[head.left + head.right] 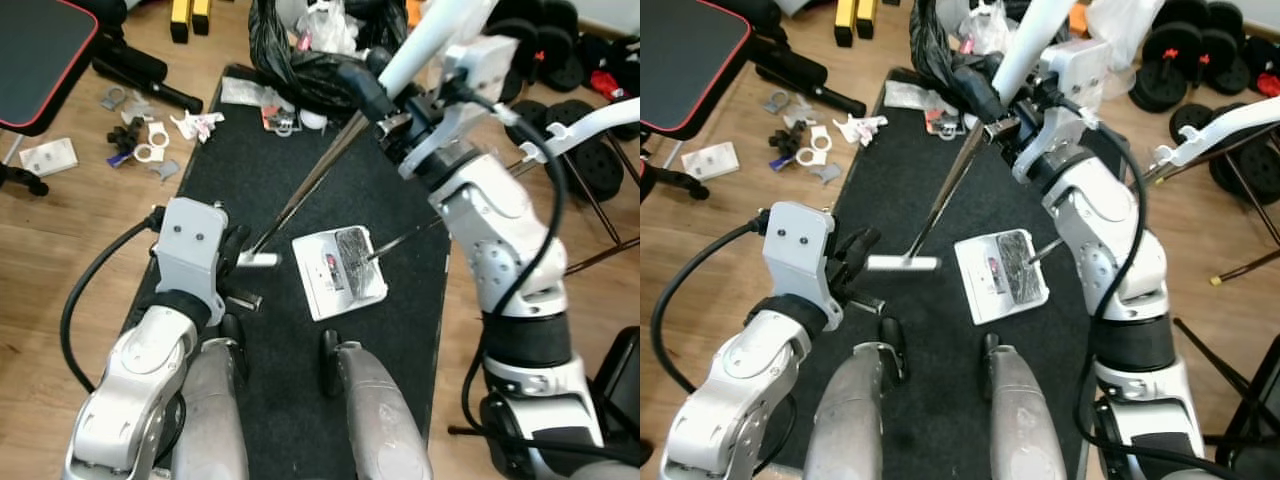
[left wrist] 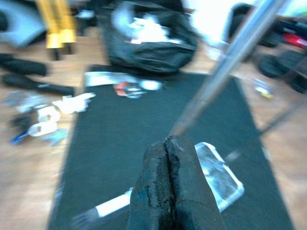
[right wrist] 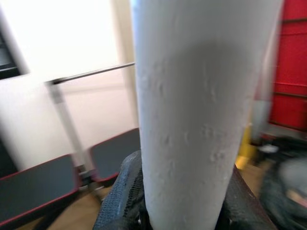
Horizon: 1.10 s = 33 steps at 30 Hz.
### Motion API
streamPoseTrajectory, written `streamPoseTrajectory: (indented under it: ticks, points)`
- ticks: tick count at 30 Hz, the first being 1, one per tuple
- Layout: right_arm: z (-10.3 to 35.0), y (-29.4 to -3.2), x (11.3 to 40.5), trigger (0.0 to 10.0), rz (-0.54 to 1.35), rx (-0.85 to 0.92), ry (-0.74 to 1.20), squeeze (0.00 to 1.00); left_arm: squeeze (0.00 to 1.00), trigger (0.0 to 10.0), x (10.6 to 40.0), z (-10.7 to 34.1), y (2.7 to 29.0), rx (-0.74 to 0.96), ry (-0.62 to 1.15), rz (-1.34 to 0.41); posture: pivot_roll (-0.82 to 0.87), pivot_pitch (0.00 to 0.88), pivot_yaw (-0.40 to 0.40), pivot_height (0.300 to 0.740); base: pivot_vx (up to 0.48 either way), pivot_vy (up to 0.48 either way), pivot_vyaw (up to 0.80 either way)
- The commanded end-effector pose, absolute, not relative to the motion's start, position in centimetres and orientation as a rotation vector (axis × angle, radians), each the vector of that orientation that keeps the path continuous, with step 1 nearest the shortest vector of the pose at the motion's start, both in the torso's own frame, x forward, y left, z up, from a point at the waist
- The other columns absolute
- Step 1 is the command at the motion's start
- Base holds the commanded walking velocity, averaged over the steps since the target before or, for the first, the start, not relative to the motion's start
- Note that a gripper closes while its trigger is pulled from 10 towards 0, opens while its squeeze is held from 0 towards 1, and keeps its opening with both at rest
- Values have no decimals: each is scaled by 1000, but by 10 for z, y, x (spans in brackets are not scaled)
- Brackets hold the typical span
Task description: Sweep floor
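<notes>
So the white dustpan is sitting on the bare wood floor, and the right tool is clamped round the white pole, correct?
Not quite. The white dustpan lies on the black mat, not on the bare wood floor, as the left eye view shows. The rest holds: the right tool is clamped round the white pole.

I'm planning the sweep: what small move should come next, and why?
Probably push the broom head up the mat toward the scraps by the bag. The right gripper clamps the pole, the head sits beside the dustpan, and those scraps lie unswept.
</notes>
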State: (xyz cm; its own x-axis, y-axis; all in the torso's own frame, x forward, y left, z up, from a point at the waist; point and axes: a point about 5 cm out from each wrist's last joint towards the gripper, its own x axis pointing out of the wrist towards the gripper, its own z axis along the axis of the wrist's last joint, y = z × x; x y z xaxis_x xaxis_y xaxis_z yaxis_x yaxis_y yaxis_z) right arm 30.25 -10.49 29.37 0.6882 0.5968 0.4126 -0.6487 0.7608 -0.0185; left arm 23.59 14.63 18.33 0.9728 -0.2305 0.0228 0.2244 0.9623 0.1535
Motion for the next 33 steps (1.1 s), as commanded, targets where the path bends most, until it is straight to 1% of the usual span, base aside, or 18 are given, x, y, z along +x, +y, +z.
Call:
streamPoseTrajectory:
  ticks: [1, 3, 4, 9, 10, 11, 12, 16, 21, 23, 26, 33]
  points:
    - [300, -108, 296, 10000, 703, 116, -452, 0, 0, 10000, 234, 176, 146, 141, -19, -219, -94, 203, -166, 740, 0, 0, 800]
    - [300, -107, 298, 10000, 695, 60, -458, 0, 0, 10000, 241, 177, 146, 148, -40, -210, -88, 171, -164, 740, 0, 0, 800]
    - [299, -106, 298, 0, 694, 46, -459, 0, 0, 10000, 244, 178, 146, 150, -50, -204, -84, 163, -165, 740, 0, 0, 800]
    - [295, -103, 297, 0, 698, 31, -455, 0, 0, 10000, 248, 178, 147, 152, -68, -197, -80, 149, -167, 740, 0, 0, 800]
    - [293, -103, 297, 8980, 693, 24, -446, 0, 0, 10000, 249, 179, 149, 166, -78, -189, -78, 142, -168, 740, 349, 0, 800]
    - [291, -102, 297, 8980, 689, 18, -439, 0, 0, 10000, 250, 179, 150, 176, -84, -184, -78, 142, -168, 740, 349, 0, 800]
    - [289, -100, 296, 10000, 717, 20, -427, 0, 0, 10000, 251, 178, 152, 179, -85, -173, -75, 137, -171, 740, 454, 0, 800]
    - [284, -96, 291, 10000, 759, 17, -405, 0, 0, 10000, 254, 177, 153, 174, -93, -167, -74, 134, -172, 740, 342, 0, 800]
    - [278, -95, 292, 10000, 747, 11, -379, 0, 0, 10000, 256, 175, 152, 178, -99, -175, -77, 129, -170, 740, 0, 0, 800]
    - [273, -98, 296, 10000, 686, -2, -359, 0, 0, 10000, 257, 174, 150, 166, -103, -180, -79, 124, -169, 740, 0, 0, 622]
    - [267, -103, 302, 10000, 614, -29, -330, 0, 0, 10000, 258, 173, 149, 162, -107, -185, -77, 121, -170, 740, 0, 0, 0]
    - [256, -105, 303, 10000, 569, -33, -287, 0, 0, 10000, 259, 169, 149, 165, -104, -177, -77, 112, -173, 740, 0, 0, 0]
